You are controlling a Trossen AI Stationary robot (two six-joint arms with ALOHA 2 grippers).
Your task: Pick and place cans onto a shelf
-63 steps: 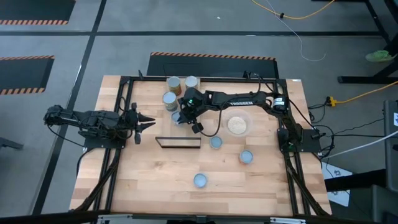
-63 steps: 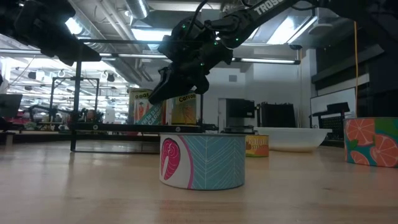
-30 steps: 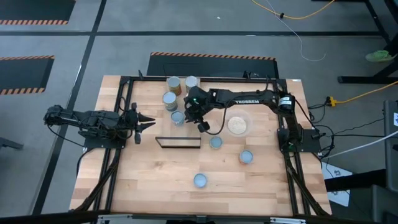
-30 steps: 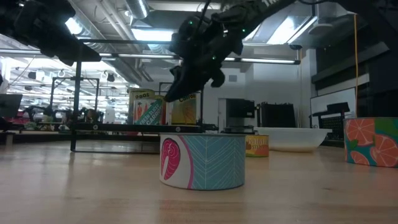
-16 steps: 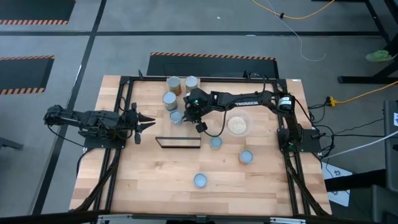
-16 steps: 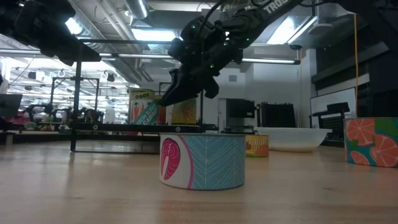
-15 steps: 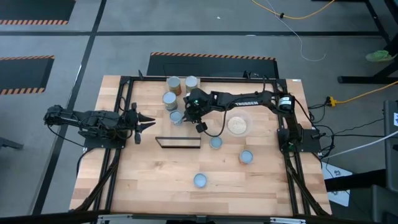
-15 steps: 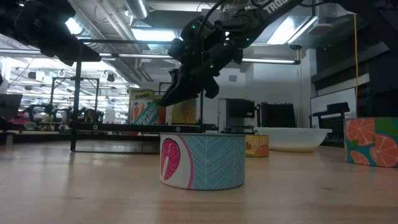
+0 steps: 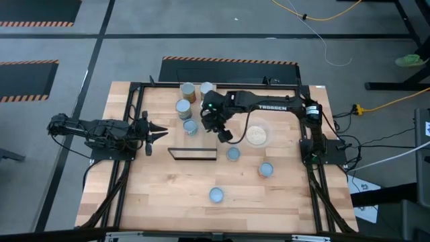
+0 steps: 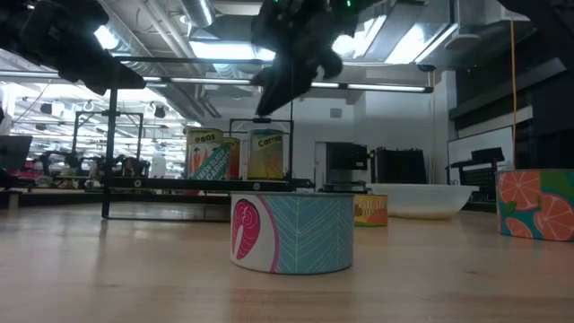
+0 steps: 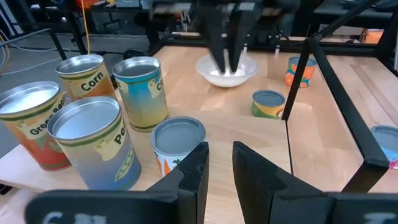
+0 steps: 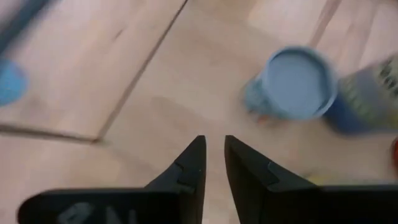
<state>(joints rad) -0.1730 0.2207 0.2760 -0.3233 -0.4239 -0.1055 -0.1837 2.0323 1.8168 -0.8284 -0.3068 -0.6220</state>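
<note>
The wooden table [image 9: 168, 188] fills the overhead view, and the shelf [image 9: 193, 154] sits near its middle as a thin black-framed strip, cans standing on it. The right arm reaches across from the right side, its right gripper [image 9: 222, 135] hanging in the air above the boards just beside the clear bowl [image 9: 256, 134], fingers a narrow slit apart and holding nothing. The left gripper [image 9: 161, 132] waits at the left edge, jaws likewise parted a sliver, empty. Five cans [image 9: 187, 92] cluster at the far side: four tall ones and a short blue-topped can [image 9: 191, 126] nearest the right gripper. Three more flat blue-topped cans lie loose on the near side, one [image 9: 233, 154] just right of the shelf's end.
</note>
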